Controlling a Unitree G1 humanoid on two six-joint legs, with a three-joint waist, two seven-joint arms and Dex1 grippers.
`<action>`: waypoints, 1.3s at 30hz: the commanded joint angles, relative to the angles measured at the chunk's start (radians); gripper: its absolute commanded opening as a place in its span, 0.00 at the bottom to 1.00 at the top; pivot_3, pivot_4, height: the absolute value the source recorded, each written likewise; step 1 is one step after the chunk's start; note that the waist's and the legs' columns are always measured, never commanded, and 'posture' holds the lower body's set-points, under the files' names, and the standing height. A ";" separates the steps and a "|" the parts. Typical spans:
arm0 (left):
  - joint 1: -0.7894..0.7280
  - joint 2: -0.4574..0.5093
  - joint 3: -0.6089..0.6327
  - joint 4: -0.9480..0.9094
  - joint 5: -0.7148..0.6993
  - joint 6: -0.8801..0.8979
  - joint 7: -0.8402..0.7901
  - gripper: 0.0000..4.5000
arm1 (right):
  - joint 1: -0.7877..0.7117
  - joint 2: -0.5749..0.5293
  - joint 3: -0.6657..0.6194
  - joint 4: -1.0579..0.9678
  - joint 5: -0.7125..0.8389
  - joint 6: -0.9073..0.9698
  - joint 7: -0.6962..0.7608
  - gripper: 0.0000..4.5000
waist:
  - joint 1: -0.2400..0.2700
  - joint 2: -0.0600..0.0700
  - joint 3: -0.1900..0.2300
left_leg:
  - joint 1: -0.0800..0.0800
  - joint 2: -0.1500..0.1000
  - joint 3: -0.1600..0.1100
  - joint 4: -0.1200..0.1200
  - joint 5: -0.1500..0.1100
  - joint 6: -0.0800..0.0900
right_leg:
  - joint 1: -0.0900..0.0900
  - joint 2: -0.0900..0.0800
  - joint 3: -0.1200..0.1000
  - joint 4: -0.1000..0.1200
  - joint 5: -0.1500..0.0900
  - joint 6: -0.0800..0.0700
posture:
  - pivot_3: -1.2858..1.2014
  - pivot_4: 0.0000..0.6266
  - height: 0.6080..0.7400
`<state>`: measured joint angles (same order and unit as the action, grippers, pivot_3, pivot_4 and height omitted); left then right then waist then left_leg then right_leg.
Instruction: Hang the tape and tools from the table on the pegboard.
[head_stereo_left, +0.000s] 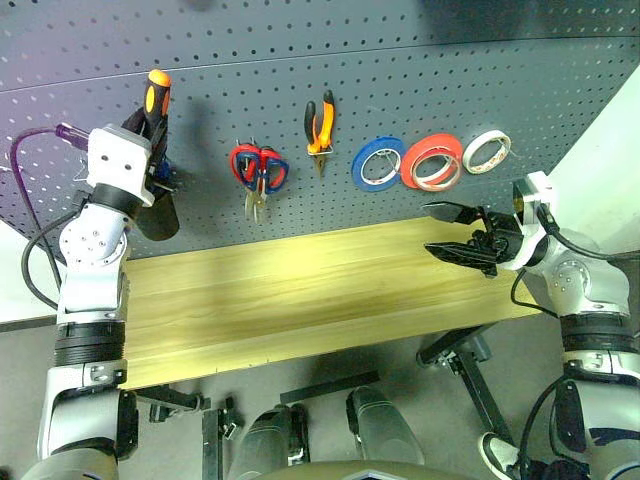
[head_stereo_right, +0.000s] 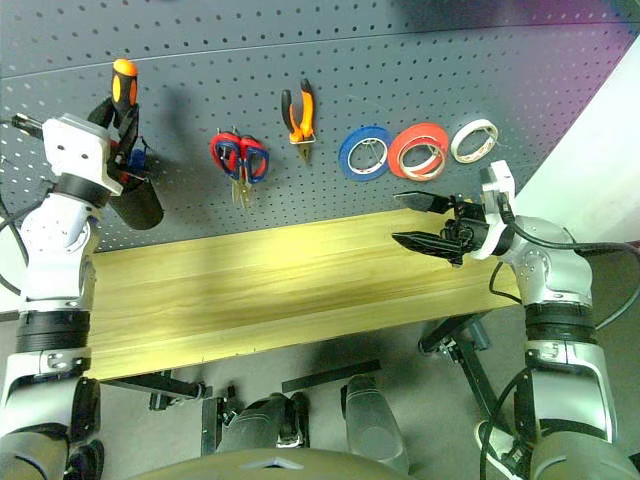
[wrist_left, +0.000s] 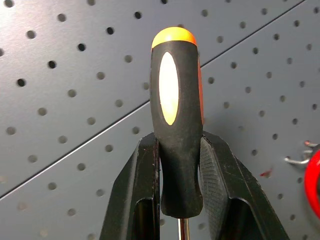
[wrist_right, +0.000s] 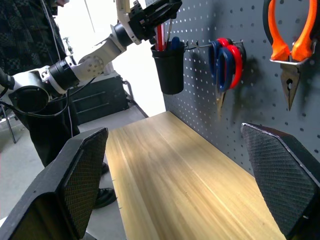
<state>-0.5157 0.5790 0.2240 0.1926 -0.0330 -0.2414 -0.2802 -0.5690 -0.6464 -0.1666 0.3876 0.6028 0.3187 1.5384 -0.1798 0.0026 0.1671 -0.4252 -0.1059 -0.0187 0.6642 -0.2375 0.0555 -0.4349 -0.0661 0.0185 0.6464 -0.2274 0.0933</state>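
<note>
Screwdriver (wrist_left: 177, 125) clamped in left end effector (wrist_left: 179, 170)

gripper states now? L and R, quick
Left gripper: shut on the screwdriver, held up at the pegboard above the black cup.
Right gripper: open, holding nothing, over the table.

Head eyes overlook pegboard (head_stereo_left: 400, 80), wrist cameras close along fingers (wrist_left: 145, 190)

Screwdriver (wrist_left: 176, 125) shaft cut off at frame edge; tip hidden, probably inside black cup (wrist_right: 170, 67).
</note>
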 joint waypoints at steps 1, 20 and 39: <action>-0.010 0.022 0.038 -0.055 -0.007 0.002 0.017 0.16 | -0.031 -0.002 -0.014 0.004 0.007 -0.014 0.009 1.00 | 0.000 0.000 0.000 | 0.000 0.000 0.000 0.000 0.000 0.000 | 0.000 0.000 0.000 0.000 0.000 0.000 | 0.41 0.24 1.00; 0.111 0.016 0.096 -0.086 -0.013 0.025 0.055 0.16 | -0.037 -0.004 -0.017 0.013 0.005 -0.023 0.008 1.00 | -0.003 0.000 0.000 | 0.000 0.000 0.000 0.000 0.000 0.000 | 0.000 0.000 0.000 0.000 0.000 0.000 | 0.41 0.23 1.00; 0.183 -0.021 0.125 -0.006 -0.073 0.052 0.073 0.37 | -0.037 -0.005 -0.013 0.010 0.005 -0.021 0.009 1.00 | -0.001 0.000 0.000 | 0.000 0.000 0.000 -0.001 0.000 0.000 | 0.000 0.000 0.000 0.000 0.000 0.000 | 0.41 0.24 1.00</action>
<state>-0.3338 0.5579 0.3096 0.1910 -0.0660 -0.2015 -0.2048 -0.5874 -0.6463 -0.1654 0.4095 0.5995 0.3059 1.5395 -0.1809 0.0027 0.1672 -0.4253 -0.1057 -0.0187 0.6636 -0.2378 0.0556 -0.4354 -0.0664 0.0188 0.6461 -0.2276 0.0930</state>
